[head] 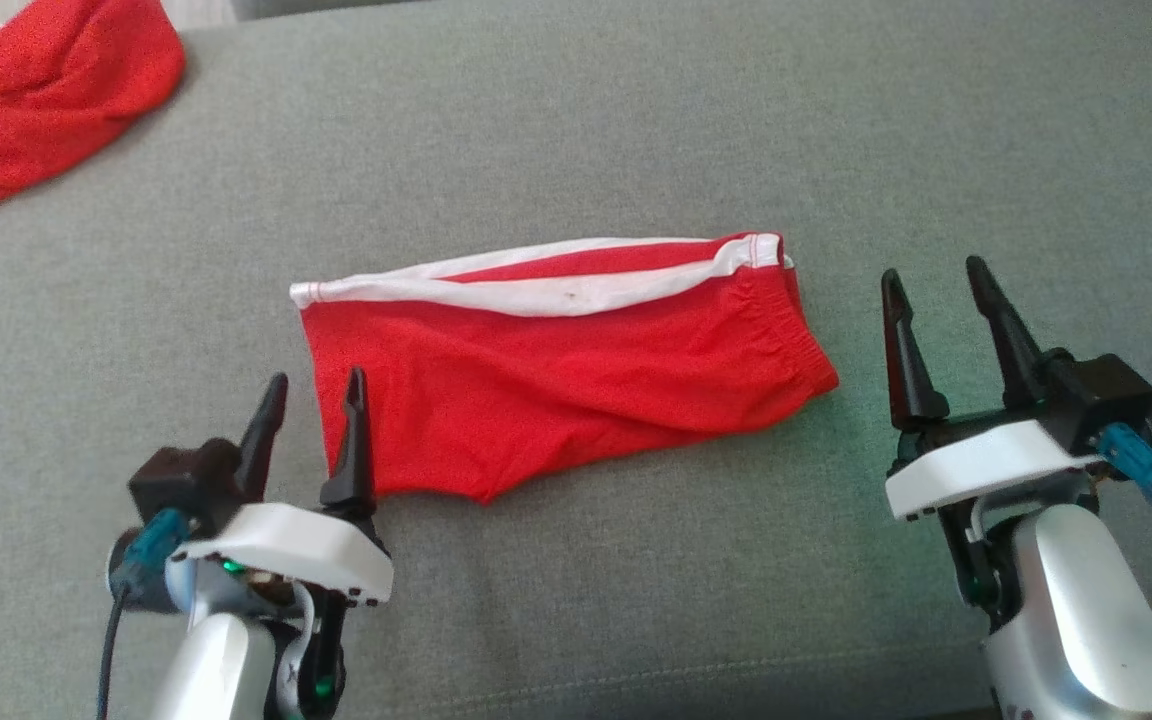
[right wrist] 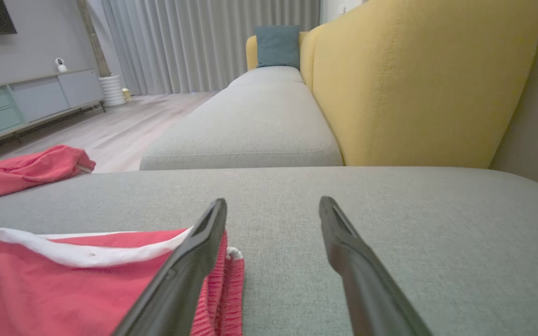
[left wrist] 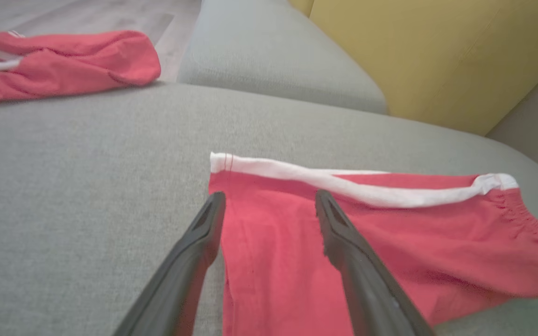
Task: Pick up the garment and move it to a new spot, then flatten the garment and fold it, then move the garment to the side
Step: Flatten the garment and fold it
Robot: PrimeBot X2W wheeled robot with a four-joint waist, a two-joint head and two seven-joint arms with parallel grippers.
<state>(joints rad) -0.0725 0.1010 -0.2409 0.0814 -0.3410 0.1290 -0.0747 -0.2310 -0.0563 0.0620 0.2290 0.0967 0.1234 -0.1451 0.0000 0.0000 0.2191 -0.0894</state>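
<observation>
Red shorts with a white side stripe [head: 566,365] lie folded and flat on the grey sofa cushion [head: 576,130], elastic waistband to the right. My left gripper [head: 318,388] is open at the shorts' lower left corner, one finger over the red cloth [left wrist: 273,252], the other beside it over the cushion. My right gripper [head: 934,276] is open and empty, a little to the right of the waistband. In the right wrist view the shorts [right wrist: 63,275] lie left of my right gripper [right wrist: 273,205], whose left finger overlaps the waistband edge.
A second red garment with white trim [head: 31,95] is bunched at the cushion's far left corner [left wrist: 59,65]. Beyond the cushion stand a yellow sofa back [right wrist: 418,79], another grey seat [right wrist: 259,126], wooden floor and a cabinet [right wrist: 26,100].
</observation>
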